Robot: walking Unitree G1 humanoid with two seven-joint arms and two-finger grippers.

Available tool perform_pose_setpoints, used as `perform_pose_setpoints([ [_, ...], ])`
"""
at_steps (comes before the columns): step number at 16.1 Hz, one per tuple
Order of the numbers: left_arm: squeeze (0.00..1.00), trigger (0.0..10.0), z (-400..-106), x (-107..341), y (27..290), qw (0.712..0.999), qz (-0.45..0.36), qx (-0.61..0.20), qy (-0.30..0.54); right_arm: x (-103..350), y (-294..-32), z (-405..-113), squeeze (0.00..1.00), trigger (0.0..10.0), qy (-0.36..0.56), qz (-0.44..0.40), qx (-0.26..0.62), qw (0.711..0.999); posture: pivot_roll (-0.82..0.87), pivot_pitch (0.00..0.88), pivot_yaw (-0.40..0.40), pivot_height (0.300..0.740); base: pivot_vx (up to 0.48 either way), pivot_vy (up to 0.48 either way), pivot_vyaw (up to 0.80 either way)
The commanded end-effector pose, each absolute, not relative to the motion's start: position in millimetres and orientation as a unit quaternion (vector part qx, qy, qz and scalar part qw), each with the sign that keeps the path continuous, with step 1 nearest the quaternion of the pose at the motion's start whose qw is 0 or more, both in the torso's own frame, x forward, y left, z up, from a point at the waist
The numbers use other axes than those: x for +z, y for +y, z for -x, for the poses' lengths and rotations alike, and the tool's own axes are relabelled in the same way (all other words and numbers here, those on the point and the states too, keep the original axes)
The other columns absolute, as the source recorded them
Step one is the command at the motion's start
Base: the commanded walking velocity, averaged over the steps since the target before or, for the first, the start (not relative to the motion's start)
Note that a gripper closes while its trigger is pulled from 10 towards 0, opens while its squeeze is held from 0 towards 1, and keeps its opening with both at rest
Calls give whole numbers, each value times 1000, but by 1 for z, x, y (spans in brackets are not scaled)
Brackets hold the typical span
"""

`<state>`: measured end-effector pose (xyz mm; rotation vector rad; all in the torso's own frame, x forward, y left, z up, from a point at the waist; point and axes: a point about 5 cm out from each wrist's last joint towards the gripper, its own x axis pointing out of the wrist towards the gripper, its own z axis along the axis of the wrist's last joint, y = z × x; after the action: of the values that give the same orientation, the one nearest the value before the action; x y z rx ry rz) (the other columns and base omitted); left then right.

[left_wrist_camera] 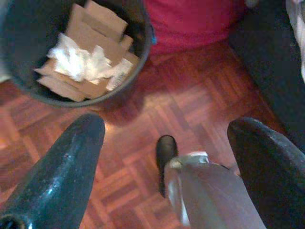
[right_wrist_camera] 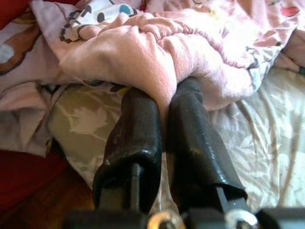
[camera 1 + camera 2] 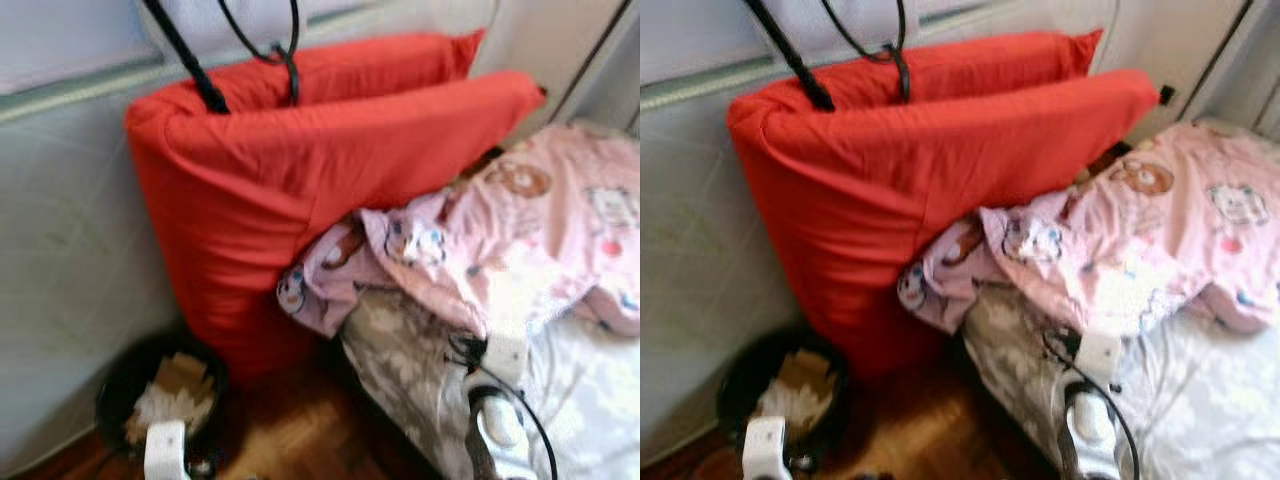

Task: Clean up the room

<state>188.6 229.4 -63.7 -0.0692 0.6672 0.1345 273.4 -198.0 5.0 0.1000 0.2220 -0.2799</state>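
Note:
A pink cartoon-print blanket [image 3: 540, 230] lies crumpled on the bed, its edge hanging over the bed's corner. In the right wrist view my right gripper [image 2: 164, 90] is shut on a thick fold of this pink blanket [image 2: 143, 47], with cloth pinched between both black fingers [image 2: 136, 129]. My right arm [image 3: 497, 420] reaches in over the bed's near corner. My left gripper [image 1: 167, 126] hangs open above the parquet floor, holding nothing, a little short of a black bin [image 1: 138, 28]. A folded red mattress leans against a pale mattress beside the bed.
The black bin [image 3: 120, 385] holds cardboard and crumpled paper and stands on the wood floor [image 3: 290, 435] at the foot of the red mattress. A grey-white patterned sheet [image 3: 590, 400] covers the bed. Black cables [image 3: 285, 55] hang over the red mattress. A pale quilted mattress stands on edge along the left.

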Motion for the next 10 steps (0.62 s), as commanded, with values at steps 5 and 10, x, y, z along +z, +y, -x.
perform_pose_setpoints([
  [5, 0, 10000, -173, -73, 226, 932, 36, 63, 356, 3, -210, -267, 0, 10000, 112, -39, -168, 979, -39, 114, -45, 740, -343, 0, 0],
  [10, 0, 10000, -172, -73, 227, 932, 34, 61, 356, 5, -197, -271, 0, 10000, 103, -45, -125, 986, -40, 100, -44, 740, -344, 0, 0],
])
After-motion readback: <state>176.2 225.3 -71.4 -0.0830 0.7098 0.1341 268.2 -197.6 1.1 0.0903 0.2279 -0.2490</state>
